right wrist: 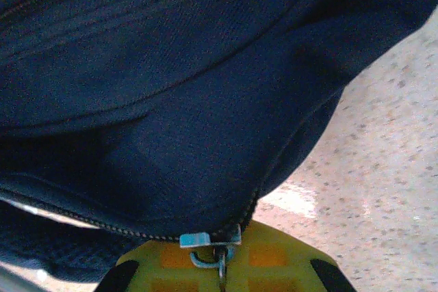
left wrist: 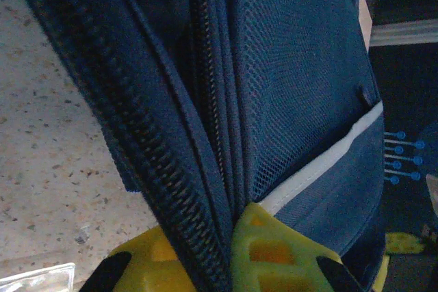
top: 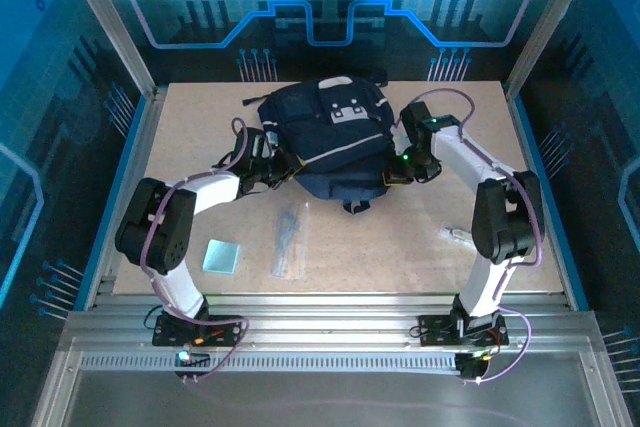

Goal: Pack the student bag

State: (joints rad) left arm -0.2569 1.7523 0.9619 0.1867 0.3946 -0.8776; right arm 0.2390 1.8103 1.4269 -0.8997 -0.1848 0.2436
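The student bag point(top: 325, 137), dark navy with pale patches and trim, lies at the back middle of the table. My left gripper point(top: 275, 169) is at the bag's left side. In the left wrist view its yellow fingers point(left wrist: 274, 251) are shut on a fold of the bag's zipper edge point(left wrist: 171, 189), next to the mesh pocket point(left wrist: 294, 80). My right gripper point(top: 400, 173) is at the bag's right lower corner. In the right wrist view it is shut on the metal zipper pull point(right wrist: 217, 256), with the slider point(right wrist: 205, 239) just above the pads and the bag's navy fabric point(right wrist: 171, 100) bulging above.
A clear flat pouch with dark contents point(top: 288, 239) lies in front of the bag. A pale green square point(top: 221, 255) rests near the left arm's elbow. A small white item point(top: 455, 235) sits beside the right arm. Aluminium rails point(top: 320, 312) border the near edge.
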